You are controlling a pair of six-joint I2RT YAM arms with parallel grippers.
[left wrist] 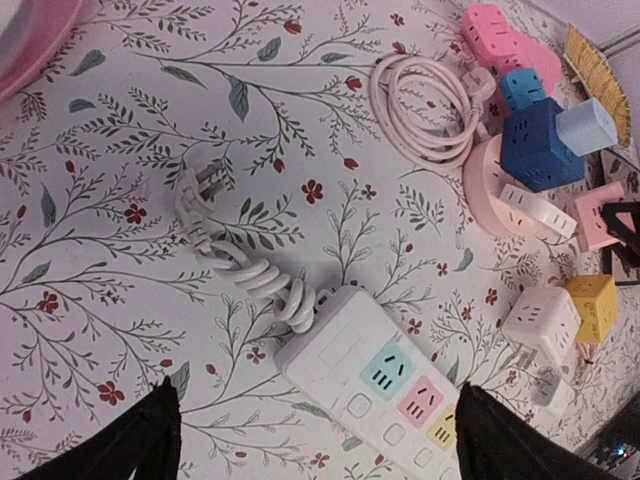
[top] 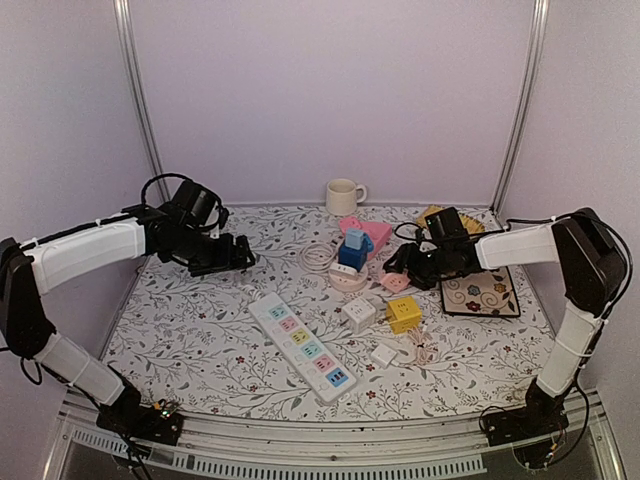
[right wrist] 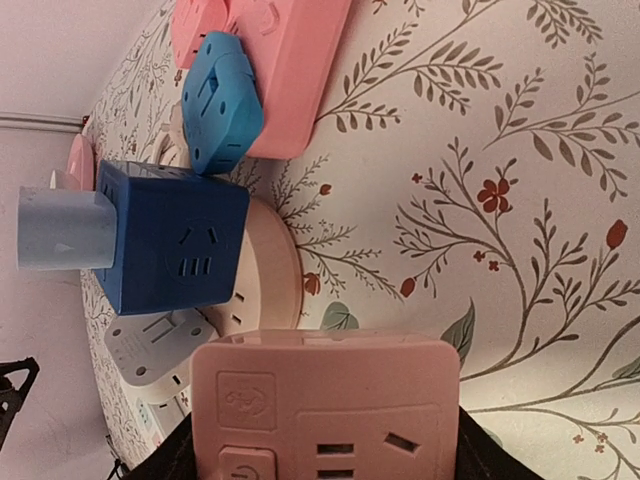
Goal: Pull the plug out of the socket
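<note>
Lilac-walled on three sides, from above, with a white floral-print tablecloth across the whole floor. Left gripper over bare cloth, jaws apart. Right gripper low, just right of a dark blue cube socket bearing a pale blue plug on top.

At the left wrist, sprigged cloth edge to edge. Fingers spread wide over the end of a long white power strip; cube and plug far ahead, to the right.

At the right wrist, cloth running off to a lilac wall. Fingers set wide either side of a pink square socket, close against it. Plug ahead and left, seated in the cube.
</note>
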